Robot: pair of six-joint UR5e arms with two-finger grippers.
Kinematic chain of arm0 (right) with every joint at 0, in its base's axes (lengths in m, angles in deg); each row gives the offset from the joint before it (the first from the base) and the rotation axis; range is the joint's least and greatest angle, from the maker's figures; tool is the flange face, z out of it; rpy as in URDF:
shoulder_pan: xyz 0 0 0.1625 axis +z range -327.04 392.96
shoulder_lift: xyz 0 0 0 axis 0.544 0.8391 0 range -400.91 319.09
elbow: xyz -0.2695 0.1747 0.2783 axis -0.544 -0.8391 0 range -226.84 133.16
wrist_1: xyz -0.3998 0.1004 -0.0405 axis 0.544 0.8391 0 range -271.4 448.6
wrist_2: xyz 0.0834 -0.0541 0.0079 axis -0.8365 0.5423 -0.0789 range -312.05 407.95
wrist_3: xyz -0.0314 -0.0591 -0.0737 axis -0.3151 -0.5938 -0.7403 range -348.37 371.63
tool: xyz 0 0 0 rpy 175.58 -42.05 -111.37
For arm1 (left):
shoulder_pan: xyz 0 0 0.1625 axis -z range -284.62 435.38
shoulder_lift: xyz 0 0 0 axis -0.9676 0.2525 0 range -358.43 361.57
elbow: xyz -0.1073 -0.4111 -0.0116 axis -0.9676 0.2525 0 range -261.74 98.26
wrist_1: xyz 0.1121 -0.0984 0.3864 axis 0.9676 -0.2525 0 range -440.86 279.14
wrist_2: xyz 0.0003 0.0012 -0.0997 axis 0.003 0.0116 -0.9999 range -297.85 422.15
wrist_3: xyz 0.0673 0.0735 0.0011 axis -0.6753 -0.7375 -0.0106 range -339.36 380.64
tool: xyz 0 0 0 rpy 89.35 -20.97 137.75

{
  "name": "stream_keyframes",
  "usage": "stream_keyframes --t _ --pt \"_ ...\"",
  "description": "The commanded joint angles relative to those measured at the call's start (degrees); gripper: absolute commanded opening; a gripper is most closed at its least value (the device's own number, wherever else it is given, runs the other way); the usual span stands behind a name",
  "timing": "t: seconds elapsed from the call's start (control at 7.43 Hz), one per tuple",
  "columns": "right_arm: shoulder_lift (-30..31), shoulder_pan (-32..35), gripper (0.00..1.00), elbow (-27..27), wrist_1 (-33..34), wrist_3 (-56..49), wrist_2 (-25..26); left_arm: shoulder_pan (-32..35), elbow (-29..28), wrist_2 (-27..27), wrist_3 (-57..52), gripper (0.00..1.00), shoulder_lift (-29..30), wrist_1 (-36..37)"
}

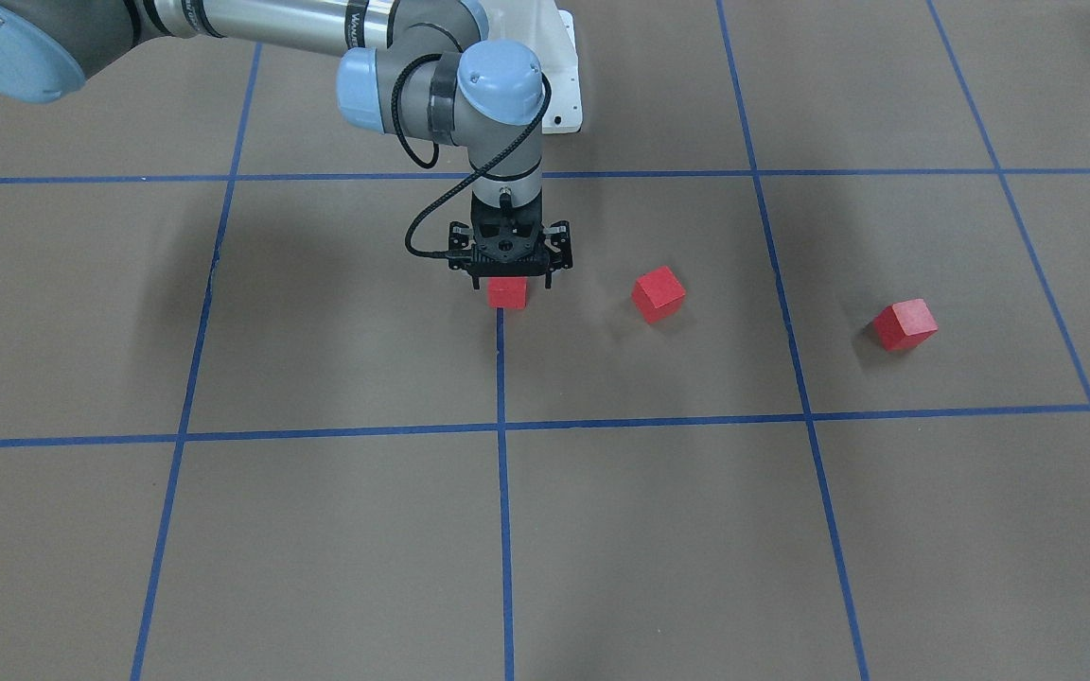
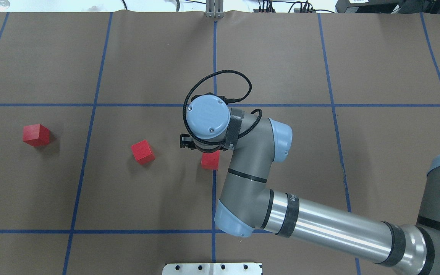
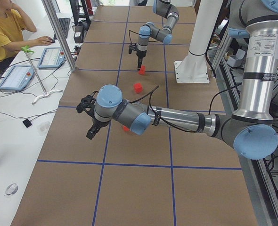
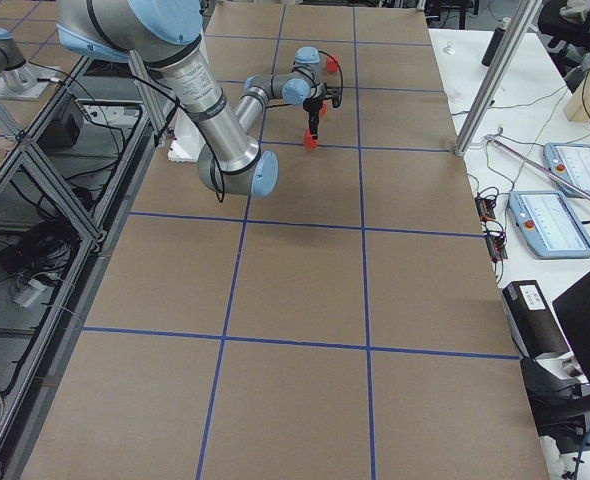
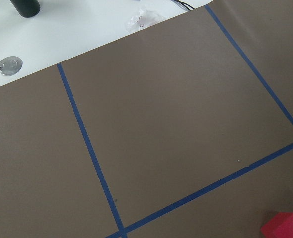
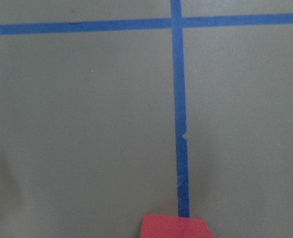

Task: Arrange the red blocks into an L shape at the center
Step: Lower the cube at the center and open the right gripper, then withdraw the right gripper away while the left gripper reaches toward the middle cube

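Gaping over red block, right gripper

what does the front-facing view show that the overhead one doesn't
Only front-facing: the right gripper from the side, open, astride the centre block. Only overhead: the wrist from above, mostly covering that gripper, and the table at its far edge. Both: all three blocks, the middle block and outer block lying apart, and the blue grid.

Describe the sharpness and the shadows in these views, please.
Front-facing view: sharp, evenly lit; the outermost block throws a soft shadow toward that view's left. Right wrist view: slightly blurred and washed out, with the central block cut by the lower edge. Overhead view: sharp, a bright streak on the arm's metal tube.
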Motion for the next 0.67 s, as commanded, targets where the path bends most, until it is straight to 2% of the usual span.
stream_keyframes --t 0.0,0.13,0.4,0.54 --pt "0.2 9.4 1.0 3.4 5.0 -6.9 -8.1 -2.0 0.6 -0.5 0.2 1.0 0.2 0.0" --pt "1.1 14.8 1.0 3.7 5.8 -11.9 -12.5 -6.8 1.5 -0.8 7.3 1.0 0.9 -0.1" --pt "8.1 22.8 1.0 7.7 5.8 -25.7 -17.7 -16.1 9.1 0.9 31.6 1.0 1.0 -1.5" --pt "13.1 26.9 1.0 10.8 5.8 -31.3 -20.4 -22.3 13.0 7.0 41.8 1.0 1.1 -2.2"
